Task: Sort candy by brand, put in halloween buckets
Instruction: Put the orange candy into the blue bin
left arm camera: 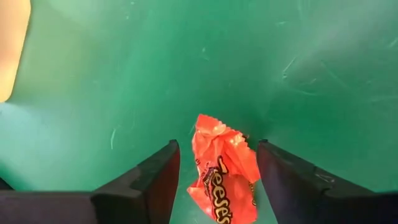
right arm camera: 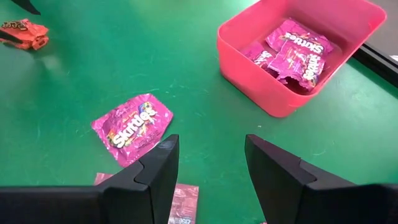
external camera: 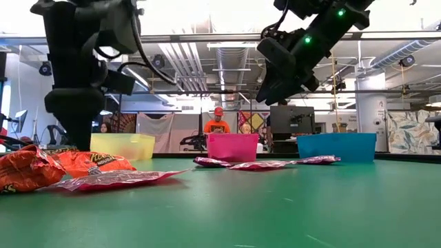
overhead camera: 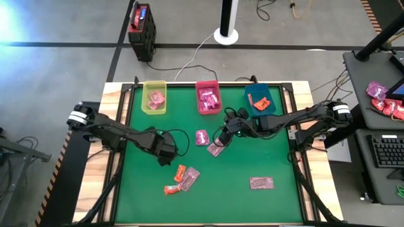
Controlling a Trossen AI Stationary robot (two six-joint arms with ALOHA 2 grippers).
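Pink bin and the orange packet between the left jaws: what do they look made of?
The pink bin looks like thin moulded plastic, smooth and slightly glossy; its walls glow as if translucent. The orange packet looks like crinkled plastic or foil film: creased, shiny, with a serrated end seam and printed lettering. The table surface under it seems a matte green mat, lightly scuffed.

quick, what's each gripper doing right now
Left gripper: open, fingers either side of an orange candy, not clamped.
Right gripper: open, empty, above the mat.

Bright, even light; blurred foreground wrappers.
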